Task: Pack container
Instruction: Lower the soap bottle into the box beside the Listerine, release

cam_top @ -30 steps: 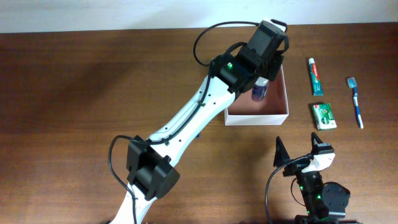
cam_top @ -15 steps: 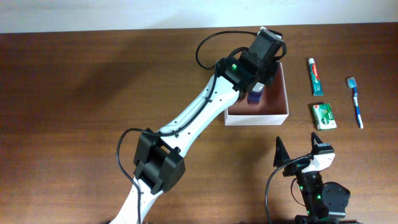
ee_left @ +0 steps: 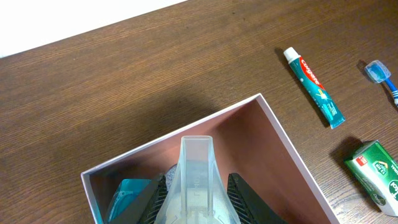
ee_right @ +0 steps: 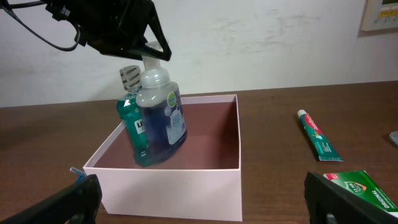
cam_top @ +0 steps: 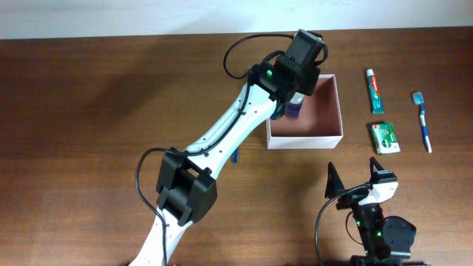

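The container (cam_top: 325, 111) is a square white-walled box with a reddish-brown floor, right of the table's middle. My left gripper (cam_top: 297, 94) reaches over its left side, shut on the pump head of a blue soap bottle (cam_top: 293, 109). The right wrist view shows that bottle (ee_right: 163, 121) tilted inside the container (ee_right: 186, 186), leaning beside a teal bottle (ee_right: 129, 127). In the left wrist view the translucent pump head (ee_left: 196, 162) sits between my fingers, with the teal bottle (ee_left: 127, 193) to the left. My right gripper (cam_top: 360, 185) stands open near the front edge.
Right of the container lie a toothpaste tube (cam_top: 375, 90), a green box (cam_top: 386, 137) and a blue toothbrush (cam_top: 423, 120). A small blue item (cam_top: 236, 156) shows by the left arm. The right gripper's fingers (ee_right: 351, 199) frame the container's near wall.
My left gripper has carried the blue bottle leftward inside the container, from its middle to its left side. The right arm has not moved.
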Available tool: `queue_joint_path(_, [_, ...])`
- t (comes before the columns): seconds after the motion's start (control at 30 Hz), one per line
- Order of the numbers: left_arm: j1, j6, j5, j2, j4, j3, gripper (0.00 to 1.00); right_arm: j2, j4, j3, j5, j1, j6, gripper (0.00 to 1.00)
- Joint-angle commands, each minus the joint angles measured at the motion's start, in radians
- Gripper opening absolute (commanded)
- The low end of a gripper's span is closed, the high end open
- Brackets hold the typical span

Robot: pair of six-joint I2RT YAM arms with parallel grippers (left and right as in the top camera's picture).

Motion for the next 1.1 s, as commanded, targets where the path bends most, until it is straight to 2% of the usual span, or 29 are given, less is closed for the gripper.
queue_joint_path(0.0, [0.0, 0.013, 0.007, -0.004, 0.016, 0.01, 0.33, -0.01, -0.006, -0.005, -0.002, 0.005, 0.003, 0.99])
queue_joint_path(0.43, [0.0, 0.012, 0.007, 0.006, 0.016, 0.006, 0.33, -0.01, -0.006, -0.005, -0.002, 0.005, 0.003, 0.98])
queue_joint_path(0.5, [0.0, 0.013, 0.007, 0.006, 0.013, 0.005, 0.55, -0.01, -0.006, -0.005, -0.002, 0.005, 0.003, 0.99])
queue_joint_path(0.53, [0.0, 0.013, 0.007, 0.006, 0.013, 0.005, 0.57, -0.01, -0.006, -0.005, -0.002, 0.005, 0.003, 0.99])
queue_joint_path(0.93, [0.0, 0.013, 0.007, 0.006, 0.04, 0.011, 0.56, -0.01, -0.006, -0.005, -0.002, 0.005, 0.003, 0.99])
queue_joint_path(1.07, [0.007, 0.064, 0.007, 0.003, 0.042, 0.077, 0.56, -0.01, -0.006, -0.005, -0.002, 0.005, 0.003, 0.99])
